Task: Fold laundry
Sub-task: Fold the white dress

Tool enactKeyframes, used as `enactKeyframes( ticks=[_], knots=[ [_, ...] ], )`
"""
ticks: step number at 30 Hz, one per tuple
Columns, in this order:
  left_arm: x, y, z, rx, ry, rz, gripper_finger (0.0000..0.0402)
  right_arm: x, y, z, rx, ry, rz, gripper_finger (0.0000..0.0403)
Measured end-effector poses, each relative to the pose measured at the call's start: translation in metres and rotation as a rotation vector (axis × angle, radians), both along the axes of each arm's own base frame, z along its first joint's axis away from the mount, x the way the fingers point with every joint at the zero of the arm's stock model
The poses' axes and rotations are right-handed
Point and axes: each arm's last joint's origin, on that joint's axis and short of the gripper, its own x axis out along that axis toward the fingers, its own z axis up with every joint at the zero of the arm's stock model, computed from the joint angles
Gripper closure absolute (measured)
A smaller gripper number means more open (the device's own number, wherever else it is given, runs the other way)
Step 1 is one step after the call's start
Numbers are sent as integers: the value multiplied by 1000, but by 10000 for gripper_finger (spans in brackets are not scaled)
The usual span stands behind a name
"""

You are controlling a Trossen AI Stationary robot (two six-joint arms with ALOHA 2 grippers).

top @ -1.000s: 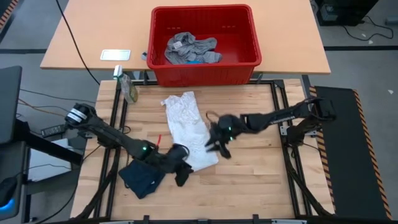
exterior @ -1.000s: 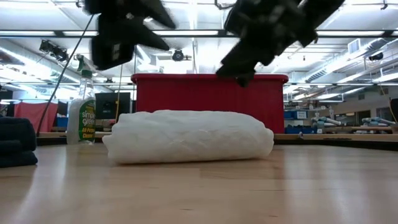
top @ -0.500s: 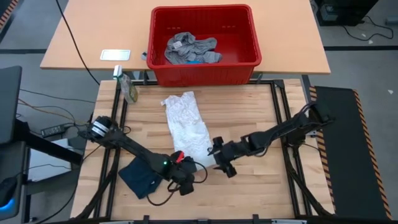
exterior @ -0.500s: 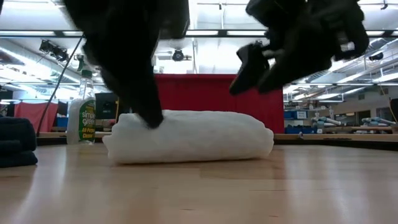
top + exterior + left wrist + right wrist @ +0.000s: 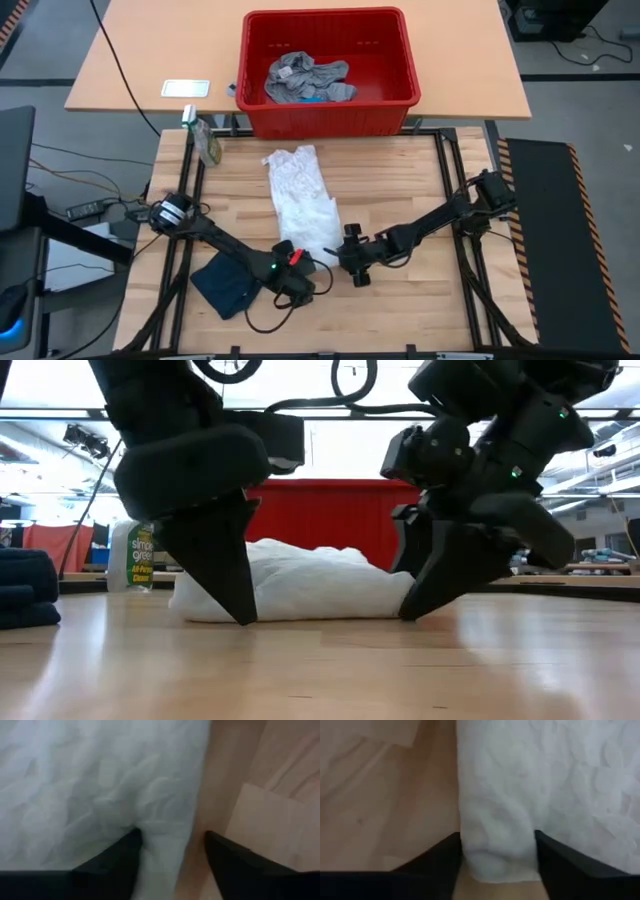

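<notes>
A white textured garment (image 5: pixel 302 200) lies flat and lengthwise on the wooden table, its near end bunched. My left gripper (image 5: pixel 172 855) is open and low at that end's left corner, and in the low view it (image 5: pixel 238 610) reaches the table top. My right gripper (image 5: pixel 497 855), also open, stands astride the right corner, and the low view shows it (image 5: pixel 412 605) beside the cloth. A folded dark navy garment (image 5: pixel 228 283) rests on the table left of my left arm. Grey garments (image 5: pixel 305 78) with a bit of bright blue lie in the red basket (image 5: pixel 400 60). My left gripper comes steeply from above at the white garment's near left corner (image 5: pixel 165 827). One finger (image 5: pixel 117 860) rests on the cloth, where a small dent shows; the other (image 5: pixel 230 860) is over bare wood past the edge. The cloth lies on the table. My right gripper comes down from above with the near right corner (image 5: pixel 497 847) filling the gap between its open fingers (image 5: pixel 445 857). The cloth lies on the table; whether the fingers press it, I cannot tell.
A green spray bottle (image 5: pixel 208 142) lies near the table's far left corner. The red basket sits on a second table (image 5: pixel 150 50) beyond the far edge, with a small white device (image 5: pixel 186 88) beside it. Bare wood (image 5: pixel 410 310) lies right of and nearer than the garment.
Both grippers have come down to the table at the white garment's near end, the left almost straight down, the right moving slightly toward the near side. The garment's near end, a smooth roll before, is now bunched and sits slightly farther back.
</notes>
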Motion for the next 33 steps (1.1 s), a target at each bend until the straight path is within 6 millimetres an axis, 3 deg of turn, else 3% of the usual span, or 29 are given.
enactKeyframes(
  ticks=[3, 7, 9, 13, 16, 20, 23, 28, 33],
  knots=[
    [0, -1, 0, -27, -10, 46, 248, -2, 0, 7, 104, 6, -56, 267],
    [-5, -8, 18, -180, -14, 65, 352, -8, 4, 30, 288, 9, -36, 376],
    [-6, -14, 34, -286, -16, 33, 387, -11, 6, 48, 411, -7, -20, 378],
    [-6, -22, 86, -439, -100, -36, 389, -22, 7, 84, 608, -9, 0, 359],
    [-10, -16, 129, -462, -188, -59, 391, -32, 4, 112, 689, -73, 22, 364],
    [-17, 14, 173, -364, -265, -37, 398, -40, -16, 139, 713, -168, -39, 377],
    [-19, 46, 179, -277, -239, 10, 399, -39, -41, 145, 693, -220, -139, 377],
    [-15, 107, 160, -173, -123, 82, 400, -26, -89, 122, 669, -157, -323, 377],
    [-14, 176, 121, -188, -59, 160, 401, -14, -130, 87, 683, -64, -459, 377]
  ],
)
